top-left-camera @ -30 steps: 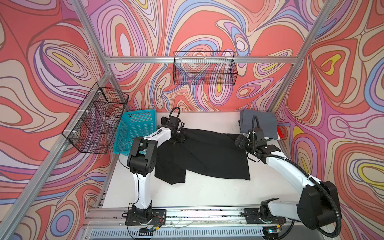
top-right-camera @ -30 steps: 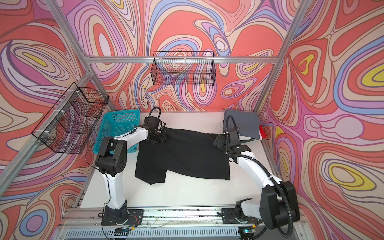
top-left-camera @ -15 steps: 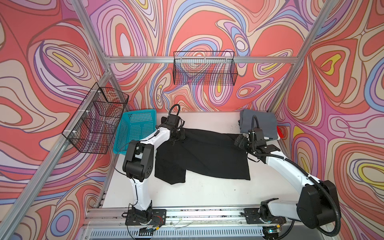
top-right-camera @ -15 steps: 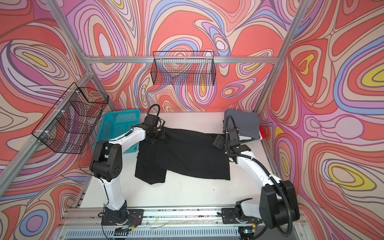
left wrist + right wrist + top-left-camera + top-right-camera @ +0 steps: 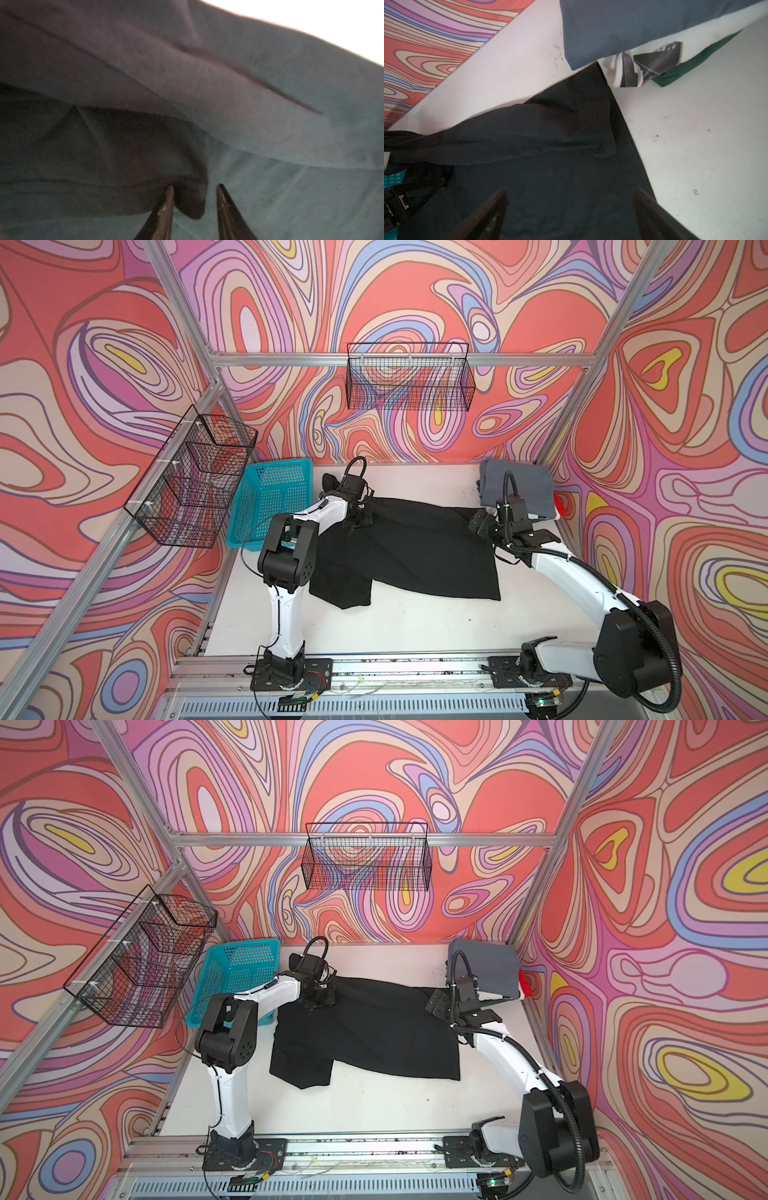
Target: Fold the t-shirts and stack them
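Note:
A black t-shirt (image 5: 415, 551) (image 5: 374, 1027) lies spread on the white table, one sleeve hanging toward the front. My left gripper (image 5: 359, 522) (image 5: 195, 186) rests low on its far left part. Its jaws stand a little apart, so it is open; a loose fold of the black cloth (image 5: 191, 203) lies between them against one finger. My right gripper (image 5: 482, 526) (image 5: 571, 193) hovers wide open over the shirt's right edge, holding nothing. A folded pile sits at the back right: a slate-grey shirt (image 5: 519, 485) (image 5: 633, 20) on top, then white (image 5: 643, 62), dark green (image 5: 685, 68) and red (image 5: 561, 508).
A turquoise plastic basket (image 5: 270, 497) leans at the back left, close to my left arm. Black wire baskets hang on the back wall (image 5: 407, 377) and the left wall (image 5: 195, 477). Bare white tabletop (image 5: 415, 626) lies in front of the black shirt.
My left gripper went from shut to partly open and is now closing again, and its elbow shifted slightly back. The right arm stayed still.

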Available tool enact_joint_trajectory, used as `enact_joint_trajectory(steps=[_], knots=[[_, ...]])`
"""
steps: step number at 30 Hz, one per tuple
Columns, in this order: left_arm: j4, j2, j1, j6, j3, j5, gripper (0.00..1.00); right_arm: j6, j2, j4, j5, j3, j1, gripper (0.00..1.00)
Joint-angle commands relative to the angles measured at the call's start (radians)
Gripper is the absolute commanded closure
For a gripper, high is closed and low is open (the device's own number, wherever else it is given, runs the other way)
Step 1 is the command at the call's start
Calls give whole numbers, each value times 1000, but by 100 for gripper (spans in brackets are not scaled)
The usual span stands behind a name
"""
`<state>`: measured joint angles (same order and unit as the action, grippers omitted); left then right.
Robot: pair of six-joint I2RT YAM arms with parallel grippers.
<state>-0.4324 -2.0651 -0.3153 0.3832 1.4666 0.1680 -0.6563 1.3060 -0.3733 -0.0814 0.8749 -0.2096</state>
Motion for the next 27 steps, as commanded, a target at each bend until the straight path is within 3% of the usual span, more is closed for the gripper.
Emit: enact_joint_trajectory(steps=[1,17,20,27], knots=[[-34,-15,-2,-21,39,-19,76,4,-1,-8,-11,6,3,2],[-44,-54,-2,-68,87,12,93,37,36,-54,-63,68,4,2],[-57,-48,-3,-85,92,2,100,39,29,-57,-70,69,5,2],[-78,20,-4,-94,91,-21,100,15,32,-76,-93,73,5,2]])
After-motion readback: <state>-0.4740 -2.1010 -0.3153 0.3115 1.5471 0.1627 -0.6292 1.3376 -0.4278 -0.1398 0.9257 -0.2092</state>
